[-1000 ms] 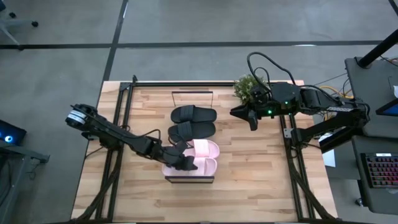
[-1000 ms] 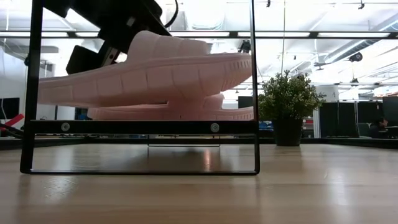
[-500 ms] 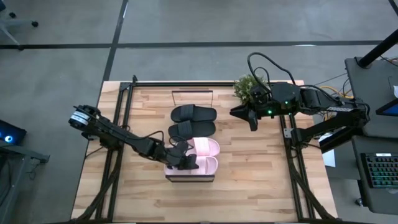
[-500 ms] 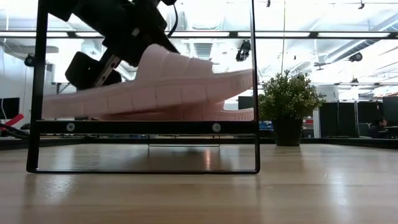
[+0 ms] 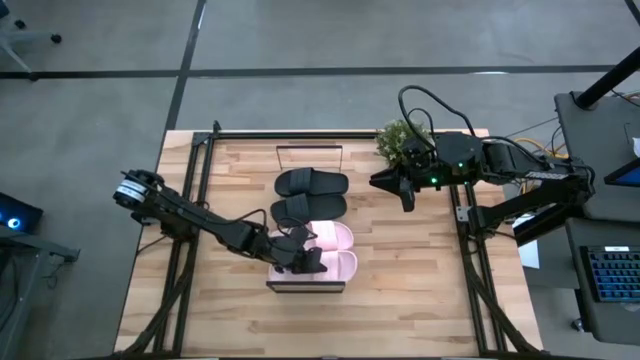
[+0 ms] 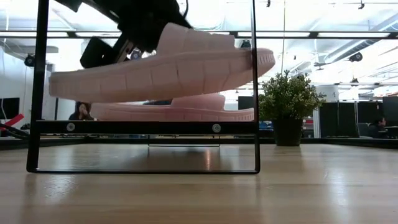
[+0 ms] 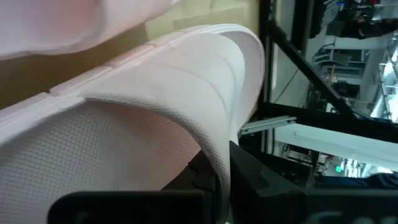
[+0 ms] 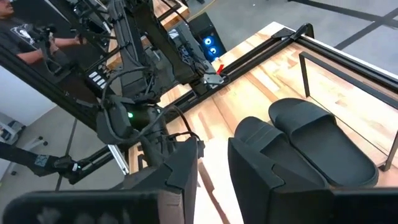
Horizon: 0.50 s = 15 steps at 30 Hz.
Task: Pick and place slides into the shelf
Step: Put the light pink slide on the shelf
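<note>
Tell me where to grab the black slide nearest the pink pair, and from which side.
Grip the wide strap of that black slide, probably from above with one finger under the arch. It lies flat, sole down, so the raised strap is the only graspable edge. The idle right gripper hangs nearest; the left gripper holds a pink slide.

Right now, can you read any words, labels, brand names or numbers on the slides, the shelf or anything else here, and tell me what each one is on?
No readable text in any view.
Pale pink slide held by the left gripper: plain, no brand mark visible.
Black slides: no lettering visible.
Shelf: bare frame, only screw heads.
Keyboard beside the table: keys too small to read.
</note>
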Each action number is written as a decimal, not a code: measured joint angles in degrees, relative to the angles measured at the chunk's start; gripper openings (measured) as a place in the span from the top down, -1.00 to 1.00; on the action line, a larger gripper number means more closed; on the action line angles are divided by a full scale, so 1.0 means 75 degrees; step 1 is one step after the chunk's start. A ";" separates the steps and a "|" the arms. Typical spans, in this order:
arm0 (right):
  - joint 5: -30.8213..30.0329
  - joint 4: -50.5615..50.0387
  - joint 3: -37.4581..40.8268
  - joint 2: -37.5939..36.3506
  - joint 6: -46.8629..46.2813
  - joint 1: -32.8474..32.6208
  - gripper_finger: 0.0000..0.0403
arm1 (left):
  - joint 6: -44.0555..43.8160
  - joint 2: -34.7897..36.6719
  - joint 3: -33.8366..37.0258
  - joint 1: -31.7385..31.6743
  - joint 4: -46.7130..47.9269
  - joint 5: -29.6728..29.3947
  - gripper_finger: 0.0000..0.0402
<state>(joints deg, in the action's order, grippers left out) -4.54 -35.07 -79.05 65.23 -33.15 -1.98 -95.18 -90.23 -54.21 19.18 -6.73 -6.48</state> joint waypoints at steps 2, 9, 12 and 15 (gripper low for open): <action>0.0000 0.0000 0.0000 0.0000 0.0003 0.0000 0.60 | -0.0041 -0.0122 -0.0004 0.0000 0.0013 0.0028 1.00; 0.0000 0.0005 -0.0001 0.0000 0.0026 0.0000 0.64 | -0.0192 -0.0562 -0.0027 -0.0002 -0.0001 0.0181 1.00; 0.0000 0.0011 0.0000 0.0001 0.0026 0.0000 0.62 | -0.0195 -0.0649 -0.0026 -0.0012 -0.0042 0.0159 1.00; 0.0000 0.0009 0.0000 0.0000 0.0028 0.0000 0.60 | -0.0201 -0.0669 -0.0007 -0.0015 -0.0051 0.0137 1.00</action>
<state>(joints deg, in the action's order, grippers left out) -4.54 -35.00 -79.05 65.23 -32.94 -1.98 -96.68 -95.24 -54.26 19.07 -7.11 -5.45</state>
